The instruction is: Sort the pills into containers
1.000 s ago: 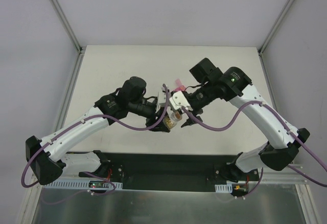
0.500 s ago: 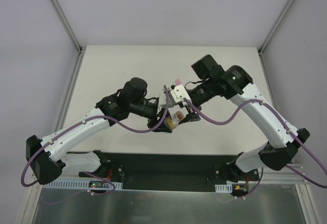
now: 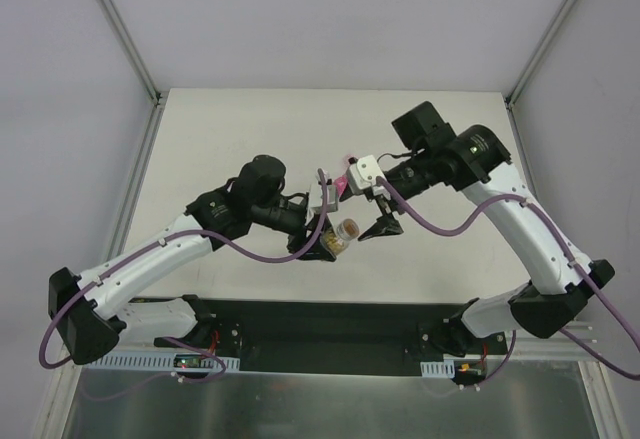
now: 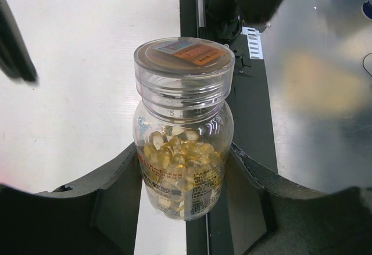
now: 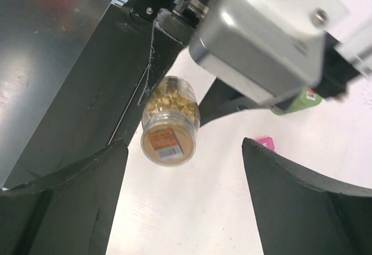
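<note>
Left wrist view: my left tool (image 4: 185, 171) is clamped narrow on the clear pill bottle (image 4: 183, 133), with one finger on each side of its body, below the shoulder. The amber pills (image 4: 177, 153) fill the lower part, and the clear cap (image 4: 184, 57) is on, pointing away from the tool. From the right wrist, my right tool (image 5: 186, 165) stands wide. The cap faces it from just ahead and touches neither finger.

I judge the bottle light and stiff, but its wall is smooth and round, so it could spin or slide in my left grip once the cap is twisted. The best hold for the right tool looks like the cap's rim, squarely across its width, while the left keeps its clamp on the body. The pills look tiny and glossy. They are loose, so they should shift on a tilt, pour in a rush and roll across the bench (image 3: 250, 129).

A corner of the pink pill organizer (image 5: 265, 143) shows beyond my right tool, well apart from the bottle and mostly hidden.
</note>
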Robot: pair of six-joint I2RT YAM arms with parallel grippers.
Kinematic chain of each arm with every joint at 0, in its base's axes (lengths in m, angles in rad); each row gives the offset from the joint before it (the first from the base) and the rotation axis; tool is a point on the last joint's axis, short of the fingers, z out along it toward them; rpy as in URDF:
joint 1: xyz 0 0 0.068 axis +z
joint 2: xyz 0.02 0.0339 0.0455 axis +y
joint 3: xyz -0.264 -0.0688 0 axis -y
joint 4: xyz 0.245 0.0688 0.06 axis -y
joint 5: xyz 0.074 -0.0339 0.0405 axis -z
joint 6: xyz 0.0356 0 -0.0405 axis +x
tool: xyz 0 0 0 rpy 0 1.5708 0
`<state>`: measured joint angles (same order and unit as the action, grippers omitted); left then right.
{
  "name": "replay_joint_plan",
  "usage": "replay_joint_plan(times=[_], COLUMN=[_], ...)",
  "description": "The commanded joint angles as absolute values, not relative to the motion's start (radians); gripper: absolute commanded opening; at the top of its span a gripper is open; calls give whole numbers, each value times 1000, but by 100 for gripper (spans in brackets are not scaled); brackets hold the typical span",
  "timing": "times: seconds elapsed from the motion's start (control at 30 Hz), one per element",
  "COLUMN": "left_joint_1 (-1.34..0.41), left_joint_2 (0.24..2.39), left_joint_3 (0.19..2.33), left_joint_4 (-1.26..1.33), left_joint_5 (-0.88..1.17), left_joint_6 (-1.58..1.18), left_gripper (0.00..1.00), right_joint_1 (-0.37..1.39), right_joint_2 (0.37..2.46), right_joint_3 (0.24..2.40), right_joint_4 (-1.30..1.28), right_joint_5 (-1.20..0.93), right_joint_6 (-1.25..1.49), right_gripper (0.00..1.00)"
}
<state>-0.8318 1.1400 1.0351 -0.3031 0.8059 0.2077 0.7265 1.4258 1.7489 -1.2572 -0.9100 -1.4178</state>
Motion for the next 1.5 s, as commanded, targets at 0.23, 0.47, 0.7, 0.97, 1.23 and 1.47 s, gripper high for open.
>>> replay_joint_plan(times=[0.23, 0.47, 0.7, 0.97, 1.23, 1.47], left_joint_1=[-836, -836, -833, -827, -824, -819], left_joint_2=[1077, 1078, 1117, 1152, 1149, 1141], left_joint_3=[1009, 989, 965, 966, 962, 945], left_joint_4=[-178, -32, 121, 202, 210, 232], left_joint_5=[759, 658, 569, 549, 538, 546], left_joint_6=[164, 120, 84, 58, 48, 34], left_gripper=[11, 11, 10, 10, 10, 10], right_joint_1=[537, 535, 535, 538, 574, 595], right_joint_2=[1356, 1319, 1324, 1336, 1351, 1391], right_joint_3=[1775, 1741, 1695, 1703, 1686, 1718], right_joint_4=[-1090, -835, -834, -876, -904, -931], right_joint_5=[-1025, -930, -936, -930, -907, -882], right_joint_6=[-1028, -686, -715, -749, -772, -779], right_gripper=[70, 19, 10, 8, 8, 8])
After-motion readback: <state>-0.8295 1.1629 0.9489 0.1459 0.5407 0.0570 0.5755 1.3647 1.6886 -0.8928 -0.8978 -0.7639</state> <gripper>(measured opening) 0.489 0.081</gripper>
